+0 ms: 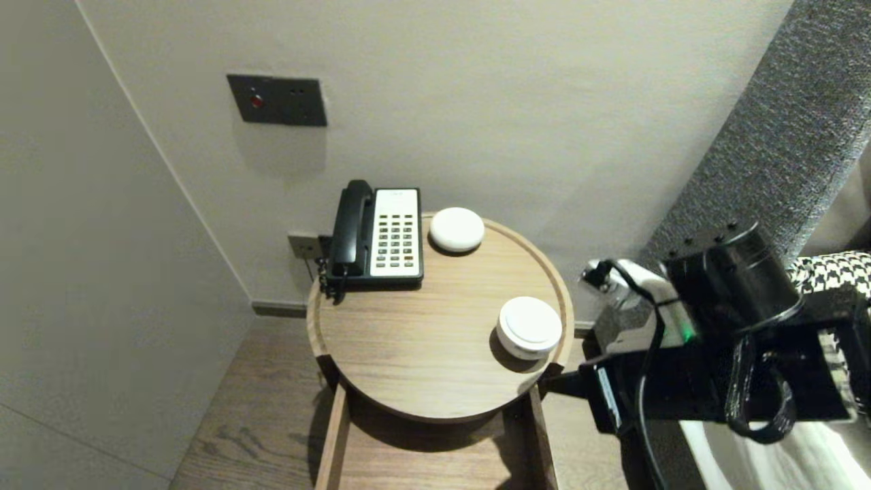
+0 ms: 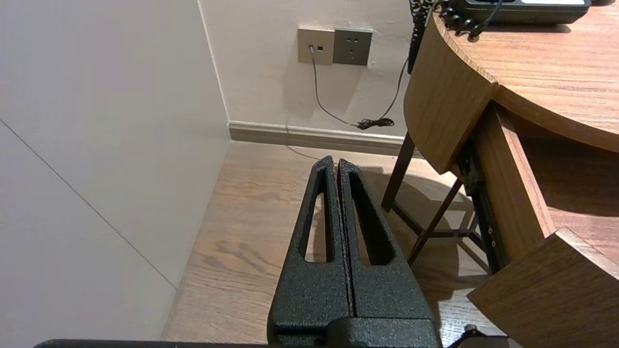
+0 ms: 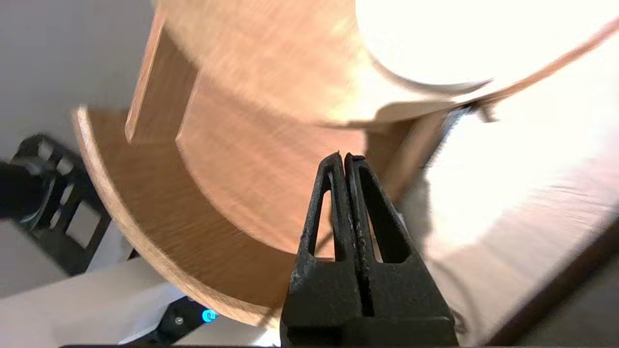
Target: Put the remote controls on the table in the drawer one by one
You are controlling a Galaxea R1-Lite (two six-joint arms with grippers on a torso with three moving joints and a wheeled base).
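Observation:
My right gripper (image 1: 548,384) is shut and empty. It reaches in from the right, level with the open wooden drawer (image 1: 422,463) under the round wooden table (image 1: 408,354). In the right wrist view its closed fingertips (image 3: 345,157) point at the drawer's inside (image 3: 251,159), next to the drawer's right side; touch cannot be judged. A white round lidded container (image 1: 529,327) stands on the tabletop just above that gripper. My left gripper (image 2: 337,161) hangs shut and empty over the wooden floor, left of the table, out of the head view.
A black-and-white desk phone (image 1: 378,235) and a white puck-shaped object (image 1: 456,229) sit at the table's back. A dark wall panel (image 1: 277,100) is above. Wall sockets (image 2: 353,46) with a cable are low behind the table. A bed edge (image 1: 769,456) lies at the right.

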